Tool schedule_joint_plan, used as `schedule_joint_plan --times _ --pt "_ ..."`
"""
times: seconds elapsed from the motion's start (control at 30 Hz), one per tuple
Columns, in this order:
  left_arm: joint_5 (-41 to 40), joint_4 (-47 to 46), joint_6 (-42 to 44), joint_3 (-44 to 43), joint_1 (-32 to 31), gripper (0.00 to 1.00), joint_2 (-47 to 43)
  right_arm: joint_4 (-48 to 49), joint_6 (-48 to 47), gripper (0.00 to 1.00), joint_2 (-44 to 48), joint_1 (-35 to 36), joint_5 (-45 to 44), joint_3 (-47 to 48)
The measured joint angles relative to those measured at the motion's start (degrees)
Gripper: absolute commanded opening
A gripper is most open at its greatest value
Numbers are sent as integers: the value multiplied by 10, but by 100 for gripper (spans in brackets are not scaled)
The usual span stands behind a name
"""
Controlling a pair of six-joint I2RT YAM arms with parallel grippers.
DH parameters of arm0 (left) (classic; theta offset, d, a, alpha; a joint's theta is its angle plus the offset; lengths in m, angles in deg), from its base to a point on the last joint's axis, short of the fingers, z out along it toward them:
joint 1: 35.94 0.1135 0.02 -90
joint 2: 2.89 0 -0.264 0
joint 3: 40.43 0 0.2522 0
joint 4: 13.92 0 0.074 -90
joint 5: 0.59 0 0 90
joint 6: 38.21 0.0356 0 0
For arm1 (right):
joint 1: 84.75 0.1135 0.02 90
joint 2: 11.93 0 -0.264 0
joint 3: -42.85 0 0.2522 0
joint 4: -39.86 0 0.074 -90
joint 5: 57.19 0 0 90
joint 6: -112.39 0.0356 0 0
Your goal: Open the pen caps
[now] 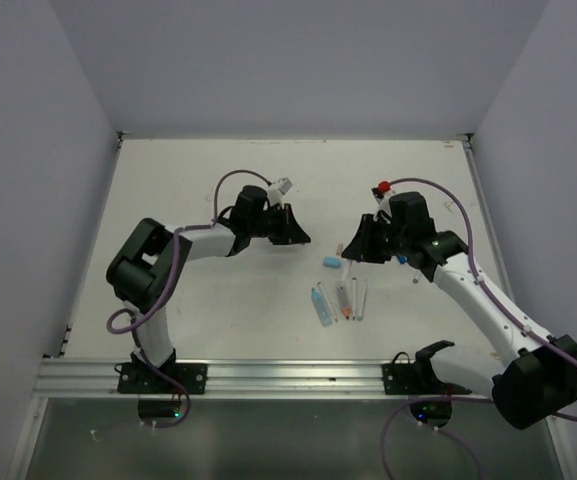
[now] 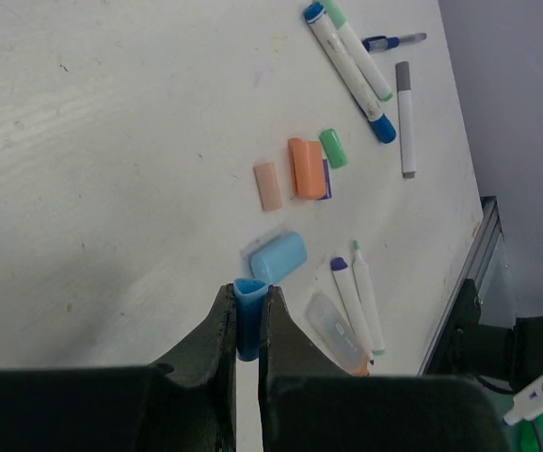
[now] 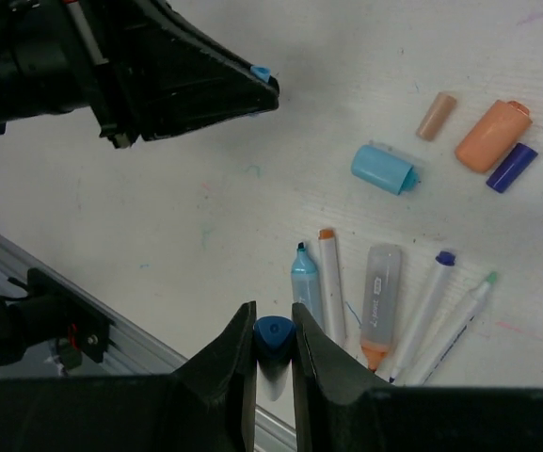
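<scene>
Right wrist | right gripper (image 3: 273, 325) pinches dark blue pen end (image 3: 274, 333), lower middle | left gripper (image 3: 267, 89) pinches blue cap (image 3: 262, 72), upper left, well apart

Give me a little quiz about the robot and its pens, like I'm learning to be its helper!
1. True or false: the left hand is empty.
2. The right hand pinches: A) a dark blue piece B) an orange cap C) nothing.
3. Fill in: ___ pens lie in a row near the right hand.
Key: 1 false, it pinches a blue piece. 2 A. 3 five.
</scene>
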Motion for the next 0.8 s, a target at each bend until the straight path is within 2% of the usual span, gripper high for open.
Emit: schedule_joint_plan --times 0.13,0.4,0.8 --pt "7 8 -3 -54 0 1 68 -11 -4 0 10 24 -18 -14" --pt "21 9 -3 -112 -12 18 131 -3 0 0 -23 76 -41 -33" --pt "26 10 -2 -116 -22 39 156 25 14 0 -141 157 -81 -9"
